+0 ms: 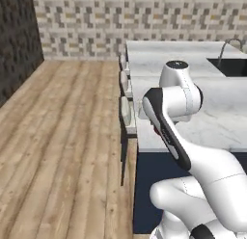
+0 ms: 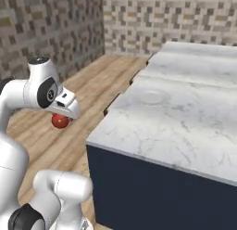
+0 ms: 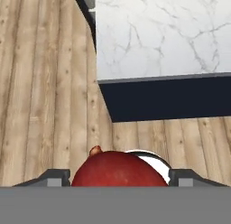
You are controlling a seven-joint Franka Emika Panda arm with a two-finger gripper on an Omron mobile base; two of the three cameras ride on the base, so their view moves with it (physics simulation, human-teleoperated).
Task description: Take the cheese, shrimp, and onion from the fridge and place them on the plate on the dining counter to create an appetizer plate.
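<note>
Now, jaws closed on the dark-red round onion (image 2: pixel 60 120), I lift it (to clear the edge) over the wooden floor beside the white marble table (image 2: pixel 185 118), bound for the pale round plate (image 2: pixel 152 97).

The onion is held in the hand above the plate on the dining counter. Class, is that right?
Not quite. The hand does hold the onion, but over the wooden floor beside the dining counter, not above the plate. The right base view shows it.

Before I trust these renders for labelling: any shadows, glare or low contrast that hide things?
Right base view: the plate nearly melts into the pale dining counter, only a faint rim shadow. Left base view: the arm covers the plate area. Hand view: the onion is sharp between the gripper fingers, no glare.
</note>
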